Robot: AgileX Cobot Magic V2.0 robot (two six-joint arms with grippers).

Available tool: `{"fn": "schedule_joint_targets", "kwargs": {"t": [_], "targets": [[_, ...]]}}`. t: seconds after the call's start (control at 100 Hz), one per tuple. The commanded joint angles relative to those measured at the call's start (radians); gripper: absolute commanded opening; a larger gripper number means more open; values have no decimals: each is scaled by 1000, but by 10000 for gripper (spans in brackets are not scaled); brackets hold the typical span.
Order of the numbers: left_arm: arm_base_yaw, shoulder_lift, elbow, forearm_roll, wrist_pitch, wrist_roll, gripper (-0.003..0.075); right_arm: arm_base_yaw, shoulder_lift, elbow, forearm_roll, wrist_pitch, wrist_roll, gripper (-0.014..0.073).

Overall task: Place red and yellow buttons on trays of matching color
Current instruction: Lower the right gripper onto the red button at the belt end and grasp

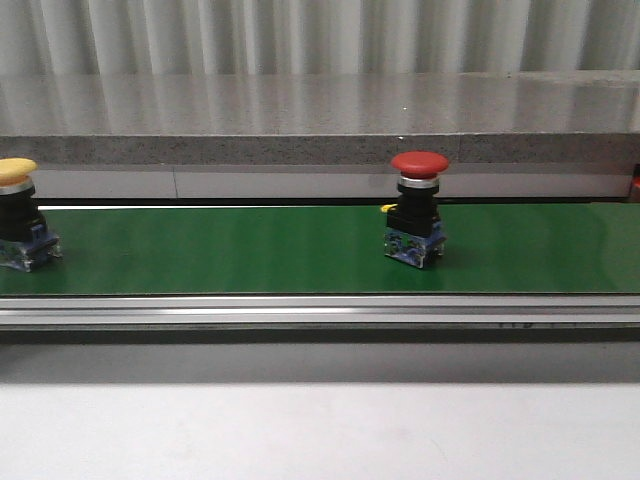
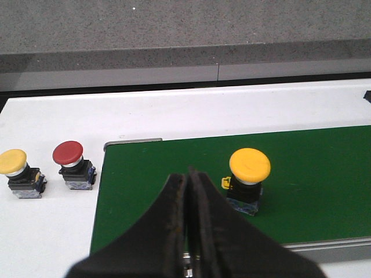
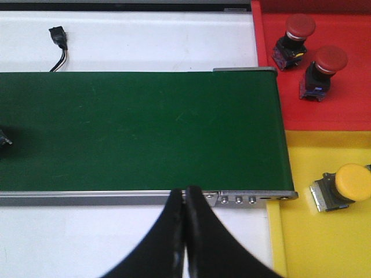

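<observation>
On the green belt (image 1: 220, 250) a red button (image 1: 417, 205) stands upright near the middle, and a yellow button (image 1: 20, 212) stands at the left edge of the front view. That yellow button (image 2: 249, 176) shows in the left wrist view, just past my left gripper (image 2: 188, 174), which is shut and empty. A second yellow button (image 2: 17, 172) and a red button (image 2: 72, 164) wait on the white table beside the belt end. My right gripper (image 3: 185, 192) is shut and empty at the belt's near rail. The red tray (image 3: 348, 87) holds two red buttons (image 3: 295, 37) (image 3: 324, 69). The yellow tray (image 3: 324, 243) holds one yellow button (image 3: 345, 186) on its side.
A grey stone ledge (image 1: 320, 120) runs behind the belt. A small black connector with a wire (image 3: 58, 43) lies on the white table beyond the belt. The belt's metal rail (image 1: 320, 310) borders its near side.
</observation>
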Motion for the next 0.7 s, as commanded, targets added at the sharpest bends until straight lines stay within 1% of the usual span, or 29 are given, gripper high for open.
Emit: {"fn": "schedule_joint_targets", "kwargs": {"t": [0.0,0.31,0.38,0.43,0.48,0.53,0.55,0.6,0.62,0.63,0.67,0.69], "targets": [[-7,-1,-27,-10,-76,0,-20,2,-5,-26,-3,-66,-9,-67],[-7,-1,-27,-10,-76,0,-20,2,-5,-26,-3,-54,-9,-61],[-7,-1,-27,-10,-76,0,-20,2,-5,-26,-3,-31,-9,-22],[-7,-1,-27,-10,-76,0,-20,2,-5,-26,-3,-15,-9,37],[-7,-1,-27,-10,-76,0,-20,2,-5,-26,-3,-4,-9,122],[-7,-1,-27,-10,-76,0,-20,2,-5,-26,-3,0,-9,251],[-7,-1,-27,-10,-76,0,-20,2,-5,-26,-3,1,-9,286],[-7,-1,-27,-10,-76,0,-20,2,-5,-26,-3,1,-9,434],[-7,-1,-27,-10,-76,0,-20,2,-5,-26,-3,1,-9,470],[-7,-1,-27,-10,-76,0,-20,2,-5,-26,-3,1,-9,503],[-7,-1,-27,-10,-76,0,-20,2,-5,-26,-3,-1,-9,591],[-7,-1,-27,-10,-76,0,-20,2,-5,-26,-3,-4,-9,615]]}}
